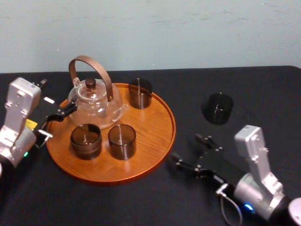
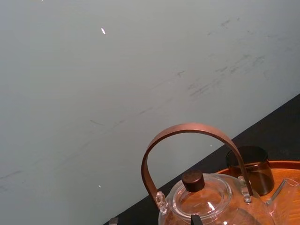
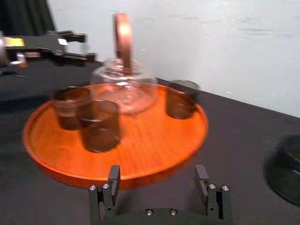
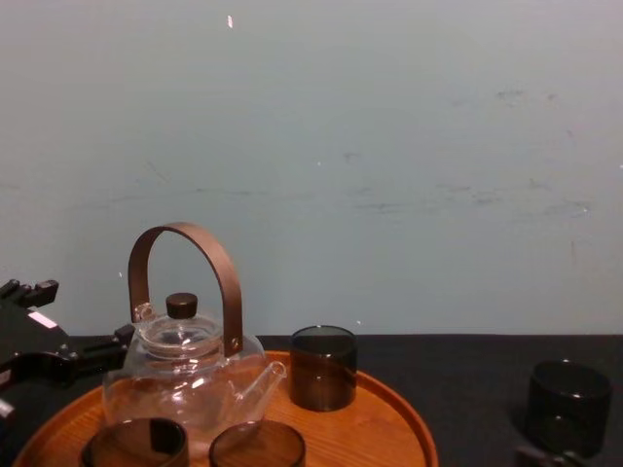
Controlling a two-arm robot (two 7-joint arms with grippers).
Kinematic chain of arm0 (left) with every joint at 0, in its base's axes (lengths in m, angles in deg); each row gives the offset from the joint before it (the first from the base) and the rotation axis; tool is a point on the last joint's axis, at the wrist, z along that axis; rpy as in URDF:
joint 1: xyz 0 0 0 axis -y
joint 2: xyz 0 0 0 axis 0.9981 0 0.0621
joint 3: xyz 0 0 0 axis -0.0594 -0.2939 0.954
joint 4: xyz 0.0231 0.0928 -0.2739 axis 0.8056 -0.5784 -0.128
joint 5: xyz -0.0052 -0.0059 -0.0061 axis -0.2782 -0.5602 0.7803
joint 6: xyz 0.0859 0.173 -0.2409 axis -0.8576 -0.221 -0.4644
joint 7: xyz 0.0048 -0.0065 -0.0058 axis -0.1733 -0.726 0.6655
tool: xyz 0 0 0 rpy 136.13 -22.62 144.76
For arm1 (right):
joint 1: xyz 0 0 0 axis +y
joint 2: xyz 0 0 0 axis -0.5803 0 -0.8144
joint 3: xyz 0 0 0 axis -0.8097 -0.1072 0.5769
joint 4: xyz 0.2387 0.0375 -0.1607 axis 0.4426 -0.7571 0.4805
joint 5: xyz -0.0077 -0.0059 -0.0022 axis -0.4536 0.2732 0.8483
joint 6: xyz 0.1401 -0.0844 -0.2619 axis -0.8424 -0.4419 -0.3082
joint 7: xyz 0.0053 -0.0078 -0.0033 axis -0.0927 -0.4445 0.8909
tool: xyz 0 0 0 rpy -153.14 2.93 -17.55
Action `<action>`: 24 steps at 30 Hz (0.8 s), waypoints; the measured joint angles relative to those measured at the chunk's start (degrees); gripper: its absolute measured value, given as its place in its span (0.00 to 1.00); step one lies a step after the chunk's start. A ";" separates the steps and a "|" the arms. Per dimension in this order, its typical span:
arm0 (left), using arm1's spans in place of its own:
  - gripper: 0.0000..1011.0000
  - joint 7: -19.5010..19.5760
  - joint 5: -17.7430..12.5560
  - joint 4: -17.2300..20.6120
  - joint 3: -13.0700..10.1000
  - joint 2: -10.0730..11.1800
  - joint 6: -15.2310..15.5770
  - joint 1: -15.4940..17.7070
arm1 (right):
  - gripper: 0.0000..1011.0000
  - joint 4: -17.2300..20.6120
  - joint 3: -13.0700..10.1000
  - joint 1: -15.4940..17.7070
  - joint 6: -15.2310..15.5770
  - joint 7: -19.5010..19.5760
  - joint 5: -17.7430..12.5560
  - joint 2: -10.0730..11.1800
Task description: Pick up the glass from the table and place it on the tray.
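Note:
A dark smoked glass (image 1: 219, 108) stands alone on the black table (image 1: 263, 89), right of the round wooden tray (image 1: 157, 136); it also shows in the chest view (image 4: 568, 394) and at the edge of the right wrist view (image 3: 287, 169). My right gripper (image 1: 190, 150) hovers low over the table between tray and glass, open and empty, its fingers (image 3: 114, 177) pointing at the tray's rim (image 3: 140, 174). My left gripper (image 1: 60, 107) sits open at the tray's left edge beside the teapot, holding nothing.
On the tray stand a glass teapot (image 1: 94, 101) with a tall brown handle and three dark glasses: one at the back (image 1: 140, 92), two at the front (image 1: 86, 140) (image 1: 122, 141). A pale wall rises behind the table.

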 joint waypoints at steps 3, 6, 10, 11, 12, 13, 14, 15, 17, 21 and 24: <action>0.99 0.00 0.00 0.00 0.00 0.00 0.00 0.00 | 0.99 -0.42 -1.75 0.65 -0.03 0.86 -0.23 0.28; 0.99 0.00 0.00 0.00 0.00 0.00 0.00 0.00 | 0.99 -0.79 -3.18 0.94 0.05 1.58 -0.39 0.48; 0.99 0.00 0.00 0.00 0.00 0.00 0.00 0.00 | 0.99 -1.28 -5.41 1.07 0.60 2.68 -0.46 0.75; 0.99 0.00 0.00 0.00 0.00 0.00 0.00 0.00 | 0.99 -1.50 -6.16 0.98 0.85 3.01 -0.46 0.81; 0.99 0.00 0.00 0.00 0.00 0.00 0.00 0.00 | 0.99 -1.68 -6.57 0.88 0.97 3.16 -0.46 0.82; 0.99 0.00 0.00 0.00 0.00 0.00 0.00 0.00 | 0.99 -2.07 -7.41 0.60 1.19 3.46 -0.46 0.83; 0.99 0.00 0.00 0.00 0.00 0.00 0.00 0.00 | 0.99 -2.30 -7.80 0.41 1.30 3.58 -0.47 0.83; 0.99 0.00 0.00 0.00 0.00 0.00 0.00 0.00 | 0.99 -2.60 -8.16 0.18 1.44 3.66 -0.47 0.82; 0.99 0.00 0.00 0.00 0.00 0.00 0.00 0.00 | 0.99 -3.64 -8.87 -0.66 1.91 3.82 -0.47 0.73; 0.99 0.00 0.00 0.00 0.00 0.00 0.00 0.00 | 0.99 -5.69 -9.70 -2.68 2.85 3.55 -0.46 0.57; 0.99 0.00 0.00 0.00 0.00 0.00 0.00 0.00 | 0.99 -7.57 -9.93 -4.65 3.43 2.96 -0.44 0.43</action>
